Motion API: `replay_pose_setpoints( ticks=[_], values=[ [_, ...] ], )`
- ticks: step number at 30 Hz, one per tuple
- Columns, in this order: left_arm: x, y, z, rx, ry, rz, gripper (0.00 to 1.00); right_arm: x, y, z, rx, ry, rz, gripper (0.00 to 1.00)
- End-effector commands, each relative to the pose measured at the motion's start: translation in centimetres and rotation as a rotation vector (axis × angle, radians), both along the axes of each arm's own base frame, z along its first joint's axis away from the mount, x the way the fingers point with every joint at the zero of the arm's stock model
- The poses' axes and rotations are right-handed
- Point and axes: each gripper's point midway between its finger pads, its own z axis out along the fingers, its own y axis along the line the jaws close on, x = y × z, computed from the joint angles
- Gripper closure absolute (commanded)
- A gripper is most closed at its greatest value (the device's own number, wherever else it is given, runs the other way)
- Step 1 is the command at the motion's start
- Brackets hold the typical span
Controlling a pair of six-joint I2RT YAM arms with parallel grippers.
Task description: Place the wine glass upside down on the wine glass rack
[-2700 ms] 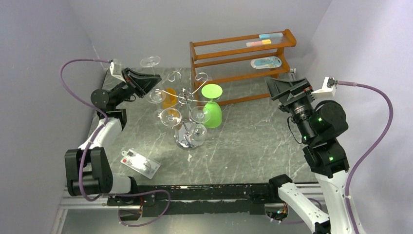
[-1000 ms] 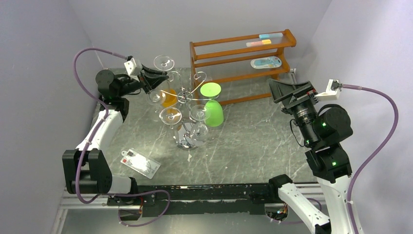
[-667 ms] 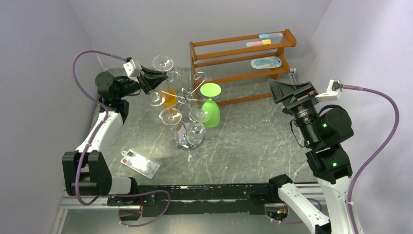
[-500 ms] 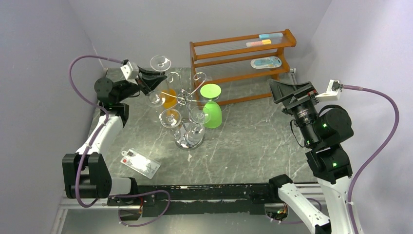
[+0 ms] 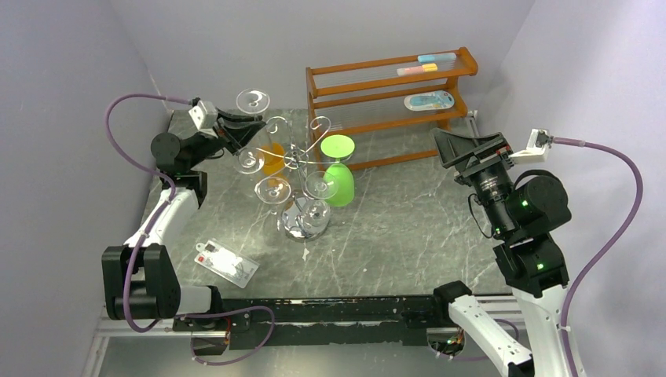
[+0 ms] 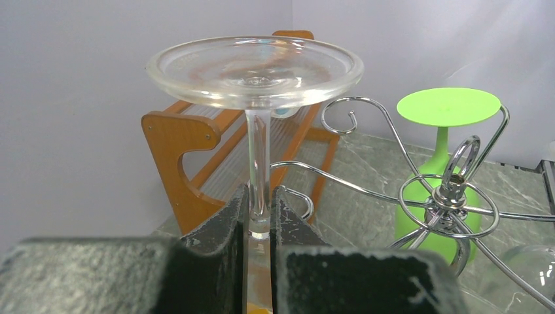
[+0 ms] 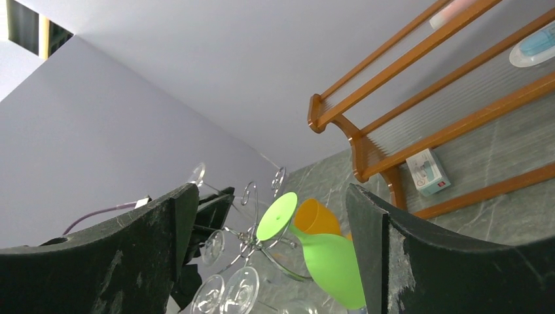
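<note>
- Left gripper (image 6: 259,196) is clenched on the stem of the clear wine glass (image 6: 255,69), fingers pressed in on both sides.
- The glass is held upside down, foot on top and flat, bowl hanging below the fingers.
- It sits off the table at the far-left side of the wine glass rack (image 5: 294,157), beside one curled chrome arm. Whether stem and wire touch, I can't tell.
- On the rack there's a green glass (image 5: 342,181), foot up, on the right side, with an orange glass (image 5: 273,157) behind the post.
- Two more clear glasses (image 5: 275,188) hang at the near side, above the shiny domed base.
- Right gripper (image 5: 467,141) is raised well off to the right, jaws spread wide and holding nothing. Its wrist camera looks across at the rack.
- The surface is a dark grey-green marbled tabletop (image 5: 408,228), streaked with pale veins.
- A clear flat packet (image 5: 226,262) lies on it near the front left, well apart from the rack.
- At the back, a brown wooden three-tier shelf (image 5: 390,82) stands against the wall. Pastel items lie on the top tier and a blue-and-white piece on the middle one.
- Pale lavender walls (image 5: 236,39) close in the left, back and right.
</note>
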Motion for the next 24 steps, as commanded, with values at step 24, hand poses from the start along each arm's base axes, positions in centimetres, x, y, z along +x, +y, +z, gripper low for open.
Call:
replay_pose_setpoints(
  ticks=[24],
  values=[
    [3.1,1.6,-0.6,-0.021,-0.003,0.156,0.95,0.5,1.4,-0.9,-0.005,0.022,0.066,0.14]
  ],
)
